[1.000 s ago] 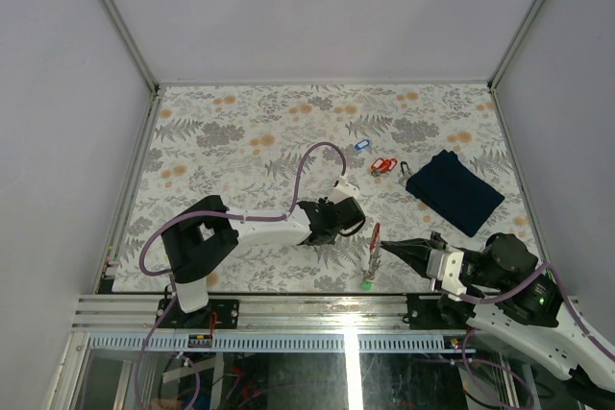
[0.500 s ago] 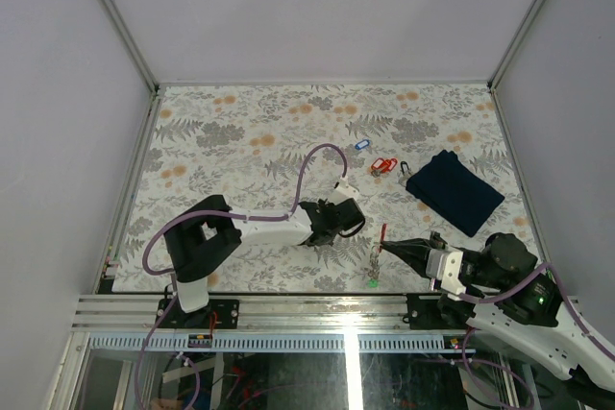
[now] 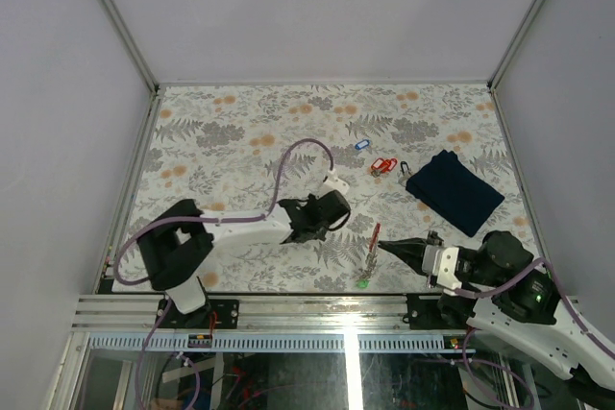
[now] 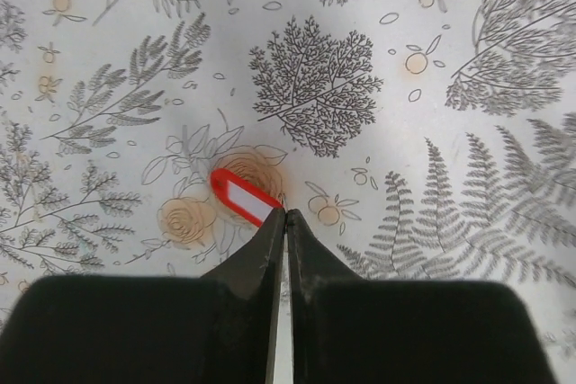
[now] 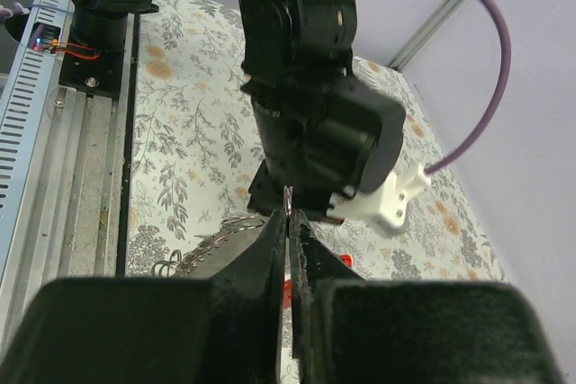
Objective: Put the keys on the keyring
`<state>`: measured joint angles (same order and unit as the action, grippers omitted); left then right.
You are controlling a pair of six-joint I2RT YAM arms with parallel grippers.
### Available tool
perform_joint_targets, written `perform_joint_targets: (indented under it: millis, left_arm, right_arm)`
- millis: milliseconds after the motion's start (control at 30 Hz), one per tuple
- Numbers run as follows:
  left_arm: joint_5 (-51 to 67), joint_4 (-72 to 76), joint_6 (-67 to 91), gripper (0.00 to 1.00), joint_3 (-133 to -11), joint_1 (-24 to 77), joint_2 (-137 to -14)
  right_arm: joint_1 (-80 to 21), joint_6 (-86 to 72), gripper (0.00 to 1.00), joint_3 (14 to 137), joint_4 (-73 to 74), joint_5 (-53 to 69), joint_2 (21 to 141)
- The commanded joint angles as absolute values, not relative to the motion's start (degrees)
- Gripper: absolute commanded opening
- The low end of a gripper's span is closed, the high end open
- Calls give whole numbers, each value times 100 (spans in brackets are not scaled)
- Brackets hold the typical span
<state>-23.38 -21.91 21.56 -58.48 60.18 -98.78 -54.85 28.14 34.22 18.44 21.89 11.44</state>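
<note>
My right gripper (image 3: 381, 247) is shut on a thin metal keyring (image 5: 288, 196) that sticks up between its tips. A chain of keys hangs from the keyring, with a red tag (image 3: 375, 232) and a green tag (image 3: 363, 283). My left gripper (image 3: 327, 213) is shut and points down at the table. In the left wrist view a red tag with a white label (image 4: 244, 200) lies flat at the left gripper's tips (image 4: 285, 213). I cannot tell whether the tips pinch it. Loose keys with a blue tag (image 3: 361, 144) and red tags (image 3: 384, 165) lie farther back.
A dark navy folded cloth (image 3: 455, 191) lies at the right. The left arm's wrist (image 5: 315, 123) looms just beyond the right gripper's tips. Metal rails (image 3: 288, 309) run along the near table edge. Grey walls enclose the table.
My left gripper has risen slightly. The hanging keys swung slightly under the right gripper, which stays shut.
</note>
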Motion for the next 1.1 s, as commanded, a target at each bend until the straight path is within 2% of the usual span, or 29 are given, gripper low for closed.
perform_joint_targets:
  millis: [0, 400, 700, 1067]
  left_arm:
    - [-1626, -1303, 1842, 0, -5411, 5790, -8979]
    - [-978, -560, 1335, 0, -4634, 5688, -6793]
    - [-388, -491, 551, 0, -4409, 5696, -5205]
    - [383, -992, -157, 0, -5233, 5700, -4776]
  right_arm:
    - [-5503, 2565, 0, 3749, 1428, 2027, 1283]
    - [-5502, 1360, 0, 3916, 598, 1522, 2063]
    - [-5502, 1162, 0, 4322, 167, 2641, 3045]
    - [-5502, -741, 0, 3607, -2554, 2693, 3656]
